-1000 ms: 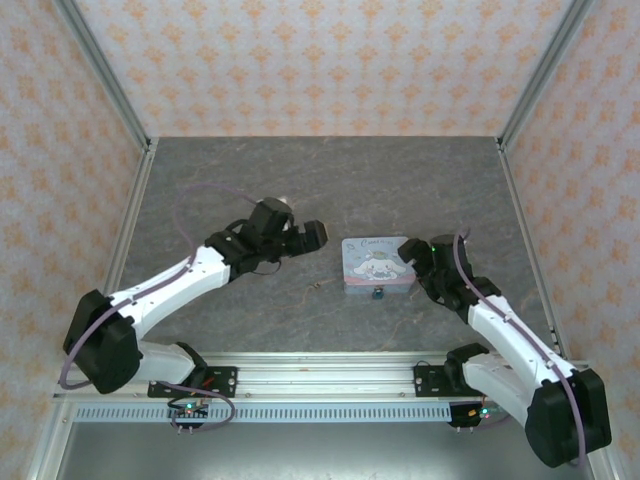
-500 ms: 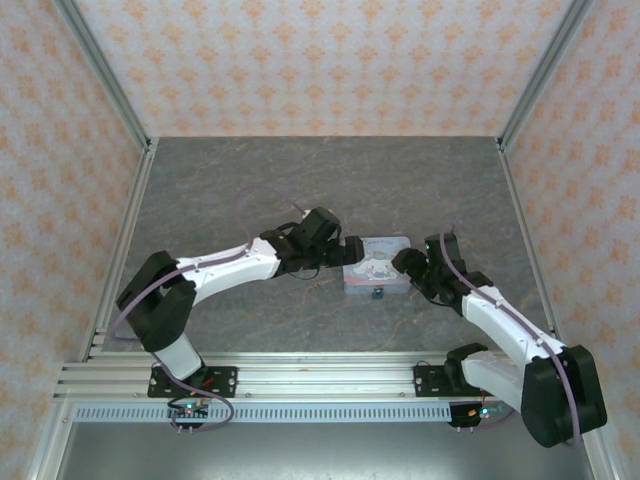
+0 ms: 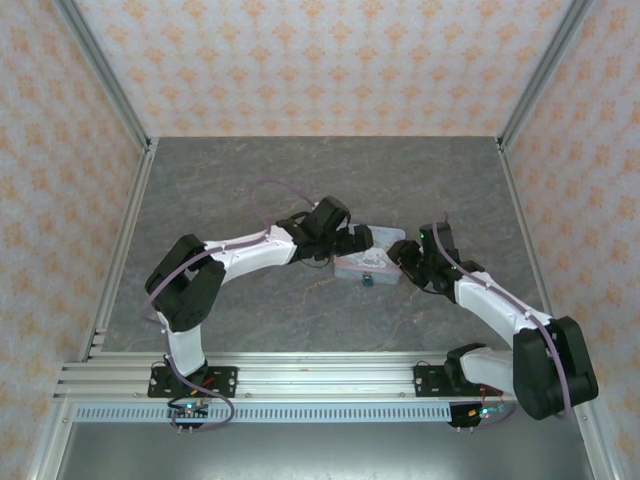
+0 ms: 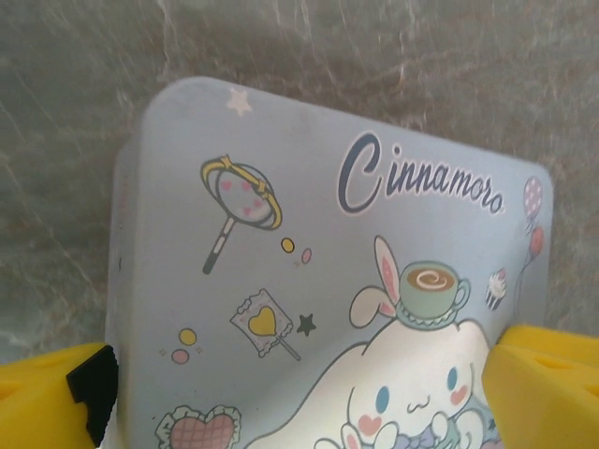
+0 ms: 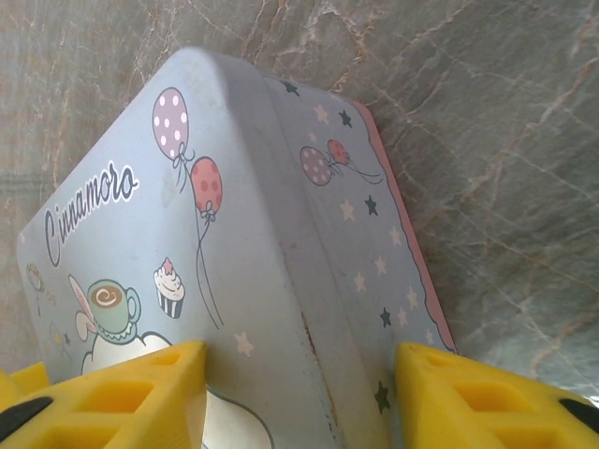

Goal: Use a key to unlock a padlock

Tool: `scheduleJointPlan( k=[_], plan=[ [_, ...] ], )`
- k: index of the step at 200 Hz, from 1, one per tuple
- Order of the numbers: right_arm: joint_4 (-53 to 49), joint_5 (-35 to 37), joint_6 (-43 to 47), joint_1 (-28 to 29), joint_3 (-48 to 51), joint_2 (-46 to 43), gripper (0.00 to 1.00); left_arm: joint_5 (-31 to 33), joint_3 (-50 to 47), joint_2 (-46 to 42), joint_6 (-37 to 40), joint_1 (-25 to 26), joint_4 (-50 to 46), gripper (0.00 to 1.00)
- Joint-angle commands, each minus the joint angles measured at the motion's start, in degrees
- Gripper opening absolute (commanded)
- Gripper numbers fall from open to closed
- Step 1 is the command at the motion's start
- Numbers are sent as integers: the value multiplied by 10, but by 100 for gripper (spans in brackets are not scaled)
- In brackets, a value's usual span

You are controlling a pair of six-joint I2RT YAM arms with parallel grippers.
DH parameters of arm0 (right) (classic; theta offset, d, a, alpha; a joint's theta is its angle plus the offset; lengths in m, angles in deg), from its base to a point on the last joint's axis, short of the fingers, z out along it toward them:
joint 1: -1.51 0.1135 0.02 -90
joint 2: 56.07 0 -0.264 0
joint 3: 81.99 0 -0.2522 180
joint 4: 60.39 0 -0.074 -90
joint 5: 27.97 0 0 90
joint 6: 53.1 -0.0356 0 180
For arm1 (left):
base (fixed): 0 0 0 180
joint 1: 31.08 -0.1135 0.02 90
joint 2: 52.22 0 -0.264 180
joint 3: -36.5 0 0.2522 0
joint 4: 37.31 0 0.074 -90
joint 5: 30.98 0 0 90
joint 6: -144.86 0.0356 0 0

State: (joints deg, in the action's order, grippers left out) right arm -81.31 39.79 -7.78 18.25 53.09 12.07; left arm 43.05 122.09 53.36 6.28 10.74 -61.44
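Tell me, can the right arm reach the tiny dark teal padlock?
Probably yes: the padlock sits uncovered at the near edge of the pale blue-and-pink tin, close to the right gripper at its end.

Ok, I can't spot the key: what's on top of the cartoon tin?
Only printed pictures show on the lid of the tin, nothing loose. The left fingers and right fingers cover strips of it, so those strips are unchecked.
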Motion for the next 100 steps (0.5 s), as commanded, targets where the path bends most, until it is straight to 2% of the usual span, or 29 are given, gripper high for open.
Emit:
scheduleJointPlan(
  k=[1,49,100],
  plan=[
    [33,-7,-24,3,-27,35,52,-18,29,3,2,-21,11,100],
    [75,-27,-43,5,-92,131,51,-19,28,2,12,-47,0,100],
    [110,-34,-66,37,-144,205,51,-7,-6,-16,11,-67,3,100]
  ],
)
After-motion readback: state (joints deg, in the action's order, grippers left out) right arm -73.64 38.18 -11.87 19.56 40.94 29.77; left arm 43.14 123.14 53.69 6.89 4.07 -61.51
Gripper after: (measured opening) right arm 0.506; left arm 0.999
